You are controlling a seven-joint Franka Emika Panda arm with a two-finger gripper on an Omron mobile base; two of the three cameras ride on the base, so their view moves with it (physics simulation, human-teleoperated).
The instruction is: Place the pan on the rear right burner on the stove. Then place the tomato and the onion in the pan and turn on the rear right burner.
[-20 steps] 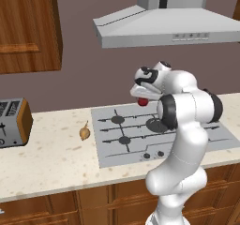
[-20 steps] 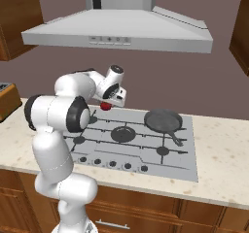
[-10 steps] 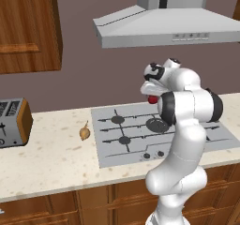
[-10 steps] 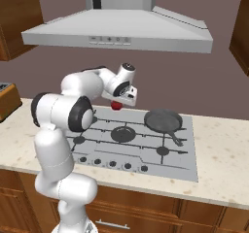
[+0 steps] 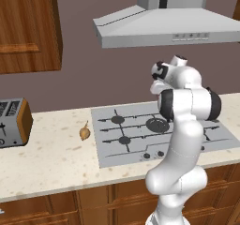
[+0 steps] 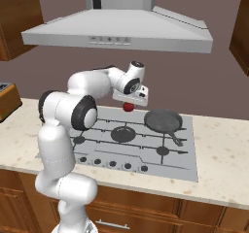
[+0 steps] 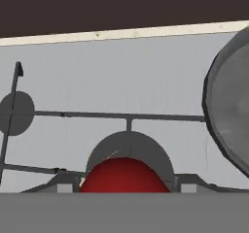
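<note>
Pan sits on the rear right burner. Gripper fingers pinch the tomato above the stove. Onion waits; burner off.

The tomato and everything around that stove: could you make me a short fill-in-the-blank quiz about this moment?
1. The gripper is closed on the ____, above the stove.
2. The pan sits on the rear ____ burner.
3. The onion lies on the counter, between the stove and the ____.

Missing words: tomato; right; toaster
</note>
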